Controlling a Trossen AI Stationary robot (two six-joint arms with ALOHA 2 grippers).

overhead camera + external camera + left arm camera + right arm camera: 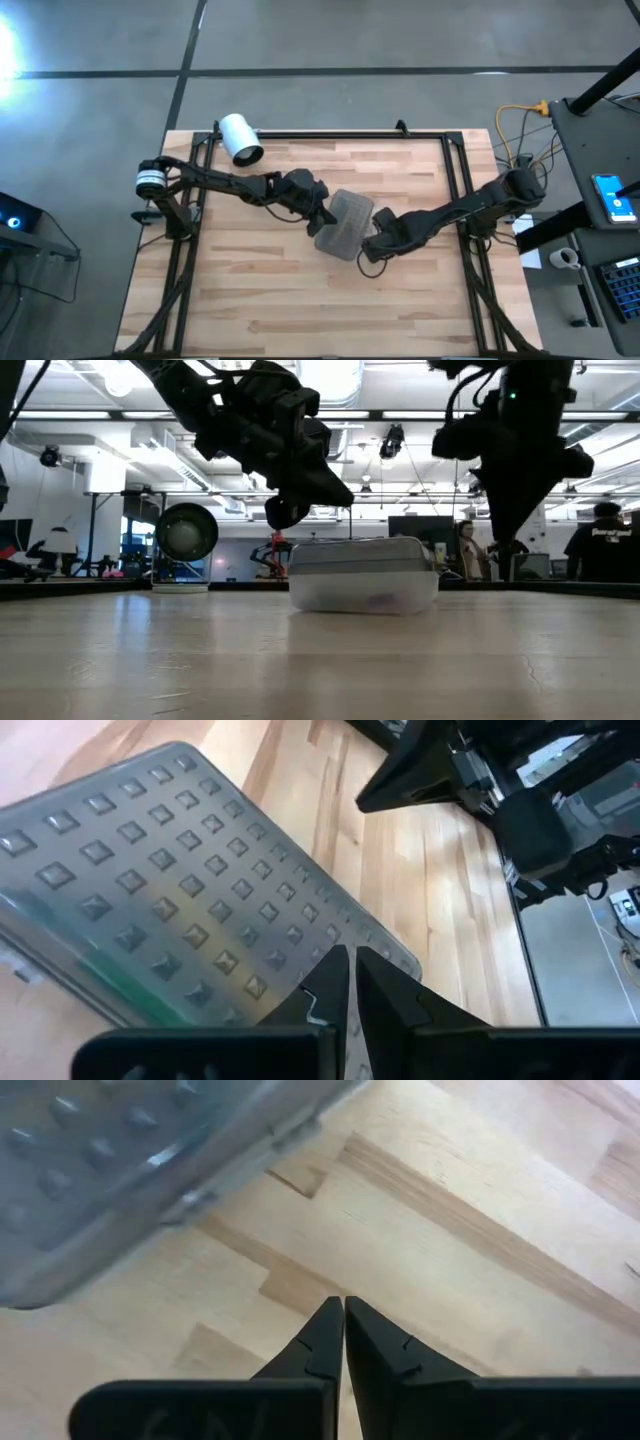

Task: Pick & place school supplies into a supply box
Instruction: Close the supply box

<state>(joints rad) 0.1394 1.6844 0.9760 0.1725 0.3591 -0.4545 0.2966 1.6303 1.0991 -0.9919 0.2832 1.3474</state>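
The supply box rests on its base at mid-table with its grey studded lid closed; it also shows in the low view. Faint green and dark shapes show through the lid; the school supplies are otherwise hidden. My left gripper is shut and hangs just above the box's left end, fingertips over the lid. My right gripper is shut and empty beside the box's right end, above bare wood.
A white cylinder roll lies at the table's far left corner, also seen in the low view. Dark frame rails run along the table's sides. Bare wood lies toward the near edge. People stand in the room behind.
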